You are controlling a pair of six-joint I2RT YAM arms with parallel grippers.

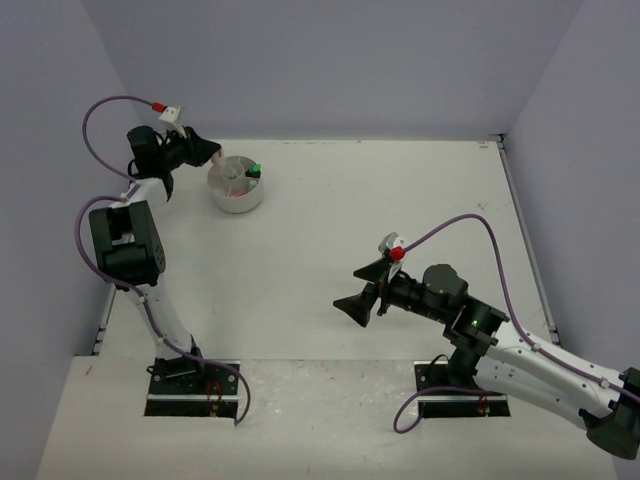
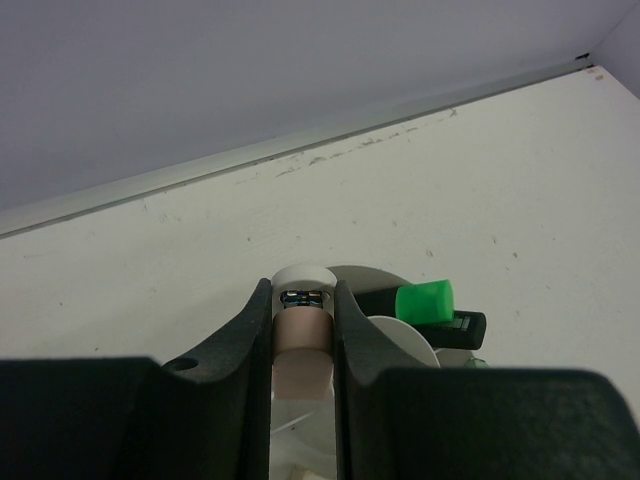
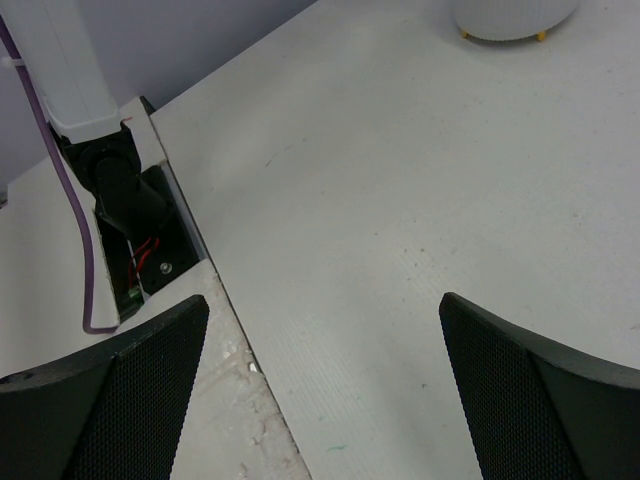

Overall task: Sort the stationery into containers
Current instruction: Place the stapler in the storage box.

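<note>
The round white tub (image 1: pixel 236 192) stands at the far left of the table. A green-capped highlighter (image 1: pixel 254 171) with a black body rests in it, and something pink shows inside. My left gripper (image 1: pixel 213 156) hangs over the tub's left rim. In the left wrist view this gripper (image 2: pixel 302 292) is shut on a pinkish and white thing above the tub (image 2: pixel 408 340), with the green-capped highlighter (image 2: pixel 425 302) to its right. My right gripper (image 1: pixel 353 305) is open and empty over the bare mid table. Its view (image 3: pixel 322 300) shows only tabletop between the jaws and the tub (image 3: pixel 515 18) far off.
Grey walls close in the table at the back and on both sides. The left arm's base and purple cable (image 3: pixel 75 190) show in the right wrist view beside the table's near edge. No loose stationery shows on the tabletop.
</note>
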